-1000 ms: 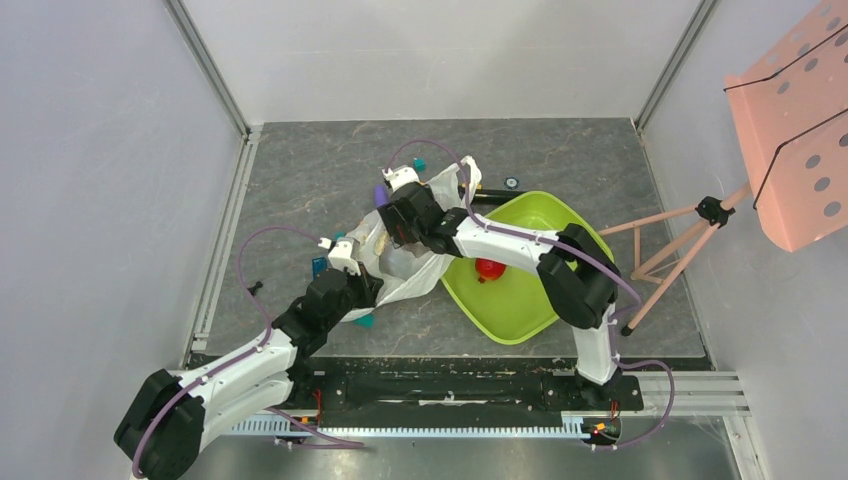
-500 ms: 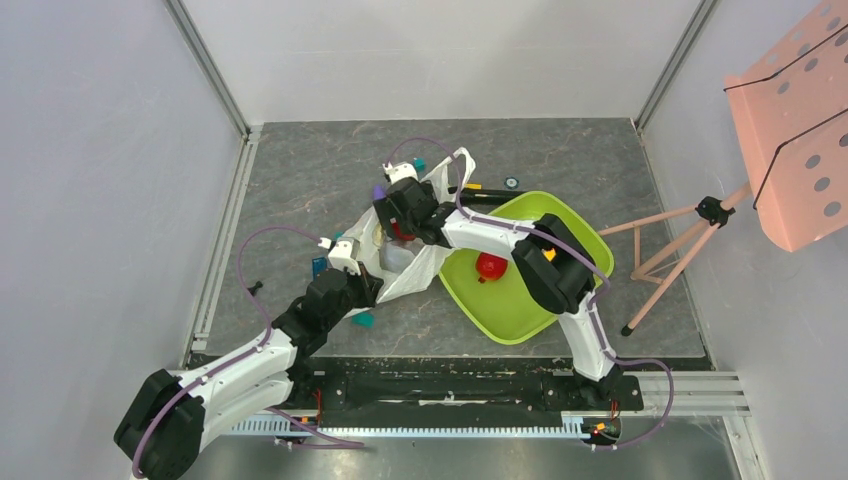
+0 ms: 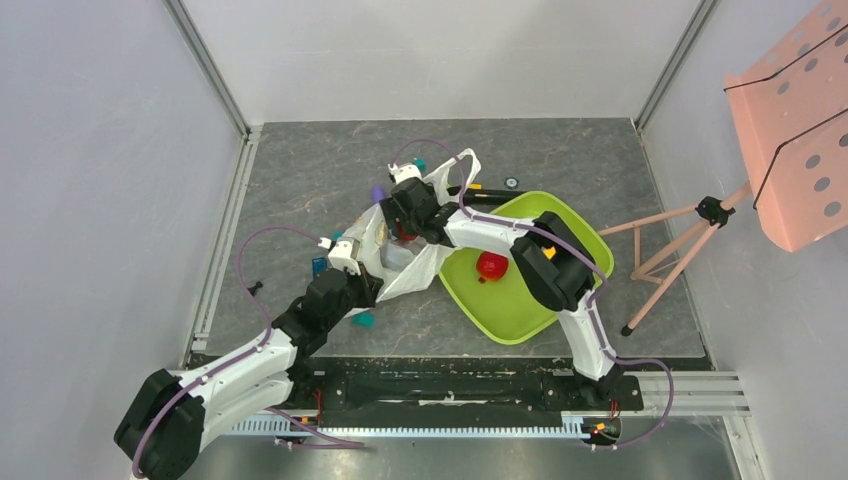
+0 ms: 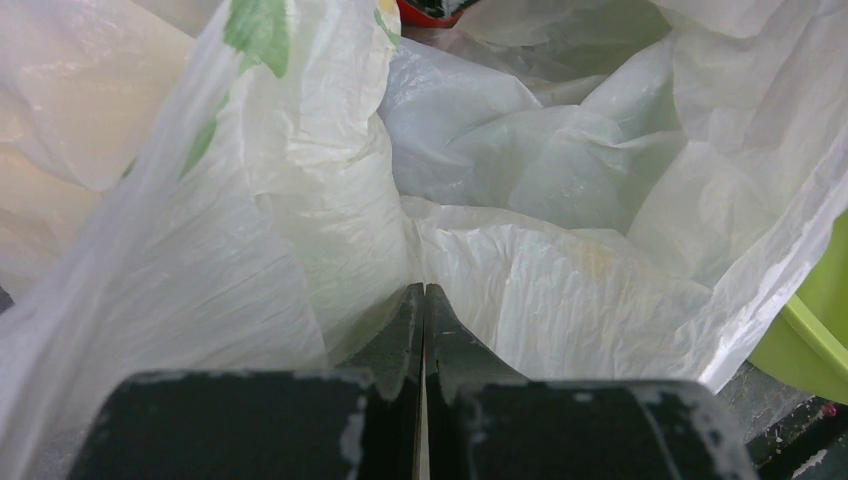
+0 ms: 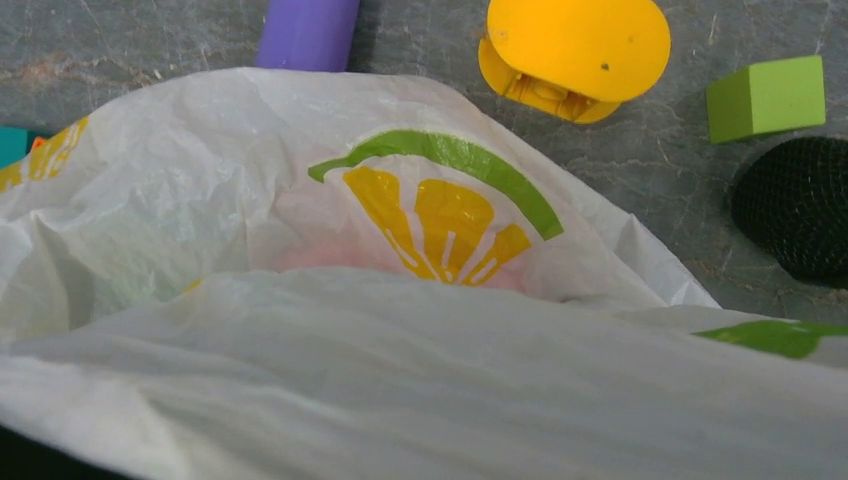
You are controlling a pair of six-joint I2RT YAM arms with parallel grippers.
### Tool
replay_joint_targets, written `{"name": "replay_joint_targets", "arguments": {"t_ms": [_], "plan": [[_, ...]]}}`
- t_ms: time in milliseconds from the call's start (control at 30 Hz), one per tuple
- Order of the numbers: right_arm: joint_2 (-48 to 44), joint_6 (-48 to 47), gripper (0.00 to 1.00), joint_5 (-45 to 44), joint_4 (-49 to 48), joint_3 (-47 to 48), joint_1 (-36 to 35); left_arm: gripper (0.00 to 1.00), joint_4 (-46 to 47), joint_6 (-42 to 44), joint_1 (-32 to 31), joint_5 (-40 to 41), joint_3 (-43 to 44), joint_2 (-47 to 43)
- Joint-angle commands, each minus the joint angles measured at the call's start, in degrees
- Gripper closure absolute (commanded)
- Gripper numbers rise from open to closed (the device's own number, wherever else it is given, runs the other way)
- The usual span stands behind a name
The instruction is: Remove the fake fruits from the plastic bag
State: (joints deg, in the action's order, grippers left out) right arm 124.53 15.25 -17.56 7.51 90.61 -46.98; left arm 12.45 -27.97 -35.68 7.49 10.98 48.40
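The left gripper (image 4: 422,300) is clamped shut on the thin, limp film of the bag (image 4: 560,290), the jaws of the right gripper (image 3: 402,228) are hidden at its mouth, and a red fruit (image 4: 430,8), judged light, hard and slippery, is glimpsed inside, best pinched across its middle.

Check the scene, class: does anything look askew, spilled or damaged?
Nothing looks damaged or spilled. The lime-green square tray sits askew, corner-on to the table edges, holding one red plastic fruit and an orange one. The white lemon-printed plastic bag lies crumpled, pinched by the left gripper.
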Motion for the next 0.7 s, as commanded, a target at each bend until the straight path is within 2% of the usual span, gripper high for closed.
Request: {"name": "replay_joint_targets", "arguments": {"t_ms": [0, 267, 533, 667], "plan": [[-7.1, 0.5, 0.27, 1.8, -1.9, -2.9, 0.2, 0.98, 1.3, 1.8, 0.4, 1.5, 2.2, 0.5], [-19.8, 1.9, 0.28, 8.7, -3.7, -11.8, 0.2, 0.98, 1.1, 1.7, 0.4, 1.6, 2.6, 1.2], [-26.0, 2.4, 0.3, 23.1, -3.6, -15.9, -0.3, 0.98, 1.0, 1.8, 0.4, 1.7, 2.6, 1.0], [-28.5, 1.3, 0.26, 27.9, -3.2, -17.3, -2.0, 0.98, 1.0, 1.6, 0.4, 1.6, 2.6, 1.4]]}}
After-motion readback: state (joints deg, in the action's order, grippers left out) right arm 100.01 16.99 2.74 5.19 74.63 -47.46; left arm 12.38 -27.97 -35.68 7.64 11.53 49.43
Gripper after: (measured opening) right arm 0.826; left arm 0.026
